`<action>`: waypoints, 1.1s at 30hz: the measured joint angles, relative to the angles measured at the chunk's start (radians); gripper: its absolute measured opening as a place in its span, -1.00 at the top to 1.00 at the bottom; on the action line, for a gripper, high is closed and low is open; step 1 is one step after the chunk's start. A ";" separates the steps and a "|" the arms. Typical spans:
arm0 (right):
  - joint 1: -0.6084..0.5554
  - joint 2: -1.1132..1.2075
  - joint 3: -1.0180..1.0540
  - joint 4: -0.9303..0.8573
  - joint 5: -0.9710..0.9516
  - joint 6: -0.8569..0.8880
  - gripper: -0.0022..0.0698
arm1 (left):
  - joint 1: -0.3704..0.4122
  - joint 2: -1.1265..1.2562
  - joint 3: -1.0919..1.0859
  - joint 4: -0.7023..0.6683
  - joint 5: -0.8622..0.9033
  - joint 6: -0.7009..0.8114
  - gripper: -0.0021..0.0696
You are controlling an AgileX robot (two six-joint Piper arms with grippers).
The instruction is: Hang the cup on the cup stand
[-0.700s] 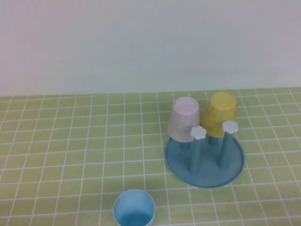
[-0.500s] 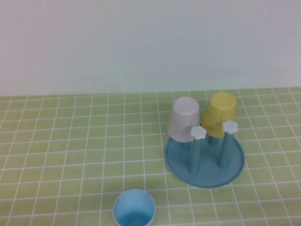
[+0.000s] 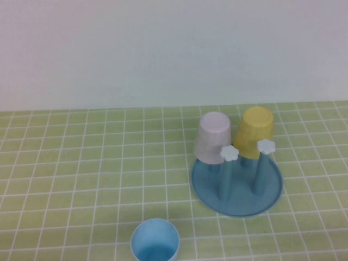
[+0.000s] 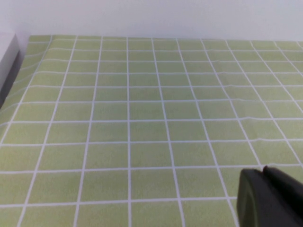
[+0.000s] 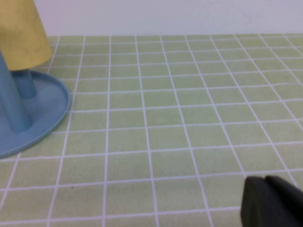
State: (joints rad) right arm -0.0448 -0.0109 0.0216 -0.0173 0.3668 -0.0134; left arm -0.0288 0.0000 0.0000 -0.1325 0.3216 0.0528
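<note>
The light-blue cup [image 3: 155,242] stands upright, mouth up, at the table's front edge, in front and to the left of the cup stand [image 3: 272,193]. The stand is a round blue tray with two free front pegs topped by white flower caps [image 3: 230,153]. Neither arm shows in the high view. My left gripper [image 4: 263,171] is shut and empty, high over bare tablecloth; the cup is out of its view. My right gripper [image 5: 266,179] is shut and empty, to the right of the stand [image 5: 47,113].
A pale pink cup [image 3: 213,137] and a yellow cup [image 3: 254,132] hang upside down on the stand's back pegs; the yellow cup also shows in the right wrist view [image 5: 21,33]. A green checked cloth [image 3: 81,163] covers the table, with a white wall behind.
</note>
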 joint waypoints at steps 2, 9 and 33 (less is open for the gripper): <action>0.000 0.000 0.000 0.000 0.000 0.000 0.94 | 0.000 0.000 0.000 -0.002 0.000 0.000 0.95; 0.000 0.000 0.000 0.000 -0.007 0.013 0.94 | 0.000 0.000 0.000 -0.022 -0.024 -0.025 0.95; 0.000 0.000 0.006 0.797 -0.511 0.044 0.94 | 0.000 0.000 0.000 -0.609 -0.422 -0.101 0.95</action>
State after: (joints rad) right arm -0.0448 -0.0109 0.0275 0.7795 -0.1441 0.0306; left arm -0.0288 0.0000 -0.0003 -0.7417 -0.1009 -0.0483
